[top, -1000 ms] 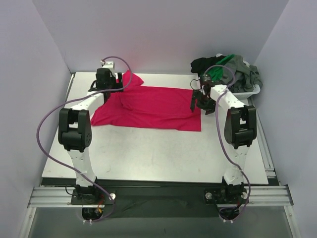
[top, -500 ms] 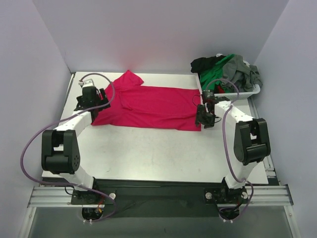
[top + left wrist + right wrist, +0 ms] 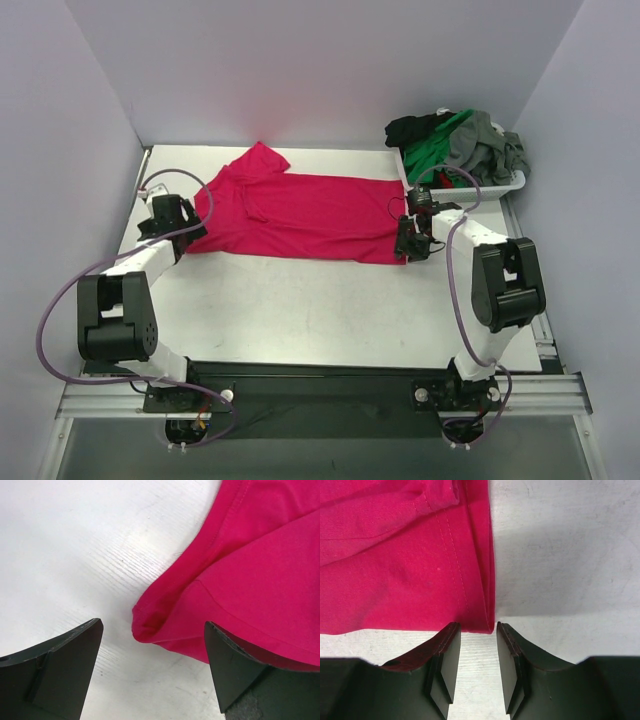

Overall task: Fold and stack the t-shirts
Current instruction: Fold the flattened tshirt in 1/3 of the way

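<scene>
Pale, bare walls (image 3: 320,70) are closing in the white, scuffed worktop (image 3: 300,310) on three sides, soft even light is falling across it, and a metal rail (image 3: 320,393) is running along the near edge.

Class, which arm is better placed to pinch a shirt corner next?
Likely right: the right claw is narrowly open with the shirt's hem corner just at its tips. The left claw frames a corner too, but gapes wide and must close further.
</scene>
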Tool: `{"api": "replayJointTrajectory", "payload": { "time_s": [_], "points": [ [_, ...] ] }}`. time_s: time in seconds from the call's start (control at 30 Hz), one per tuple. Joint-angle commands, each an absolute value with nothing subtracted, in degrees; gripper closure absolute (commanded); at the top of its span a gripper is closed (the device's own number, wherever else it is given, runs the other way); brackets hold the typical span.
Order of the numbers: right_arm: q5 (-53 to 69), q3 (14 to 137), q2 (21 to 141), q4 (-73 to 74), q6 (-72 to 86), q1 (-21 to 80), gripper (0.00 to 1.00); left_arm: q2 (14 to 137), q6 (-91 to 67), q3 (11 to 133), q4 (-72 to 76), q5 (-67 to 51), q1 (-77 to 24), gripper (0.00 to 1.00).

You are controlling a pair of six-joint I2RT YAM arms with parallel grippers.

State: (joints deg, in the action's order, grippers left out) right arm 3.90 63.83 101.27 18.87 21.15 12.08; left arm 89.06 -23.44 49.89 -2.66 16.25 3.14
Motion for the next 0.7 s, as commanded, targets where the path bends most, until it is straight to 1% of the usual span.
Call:
{"api": "replayJointTrajectory", "payload": {
  "time_s": [0.0,0.23,0.33,0.57,0.6,0.67],
  "points": [
    [3.43,65.22,102.65,19.42,21.71,11.95,0.66,86.75,-24.26,49.57,-2.64,16.00,3.95,0.07],
    [2.99,64.16,102.66,19.51,21.88,11.60,0.77,88.50,-23.82,49.74,-4.22,16.96,3.96,0.10],
    [2.81,63.99,102.66,19.51,21.89,11.60,0.85,89.56,-23.38,50.18,-5.27,17.31,4.04,0.13],
    [2.55,63.90,102.57,19.60,21.89,11.60,0.87,91.84,-23.38,50.98,-5.80,15.74,4.13,0.24],
    [2.46,63.81,102.48,19.60,21.97,11.60,0.87,92.19,-23.29,50.72,-5.10,14.95,4.04,0.28],
    [2.46,63.98,102.48,19.69,21.97,11.69,0.88,92.37,-23.29,50.89,-5.10,14.94,4.04,0.30]
  ]
}}
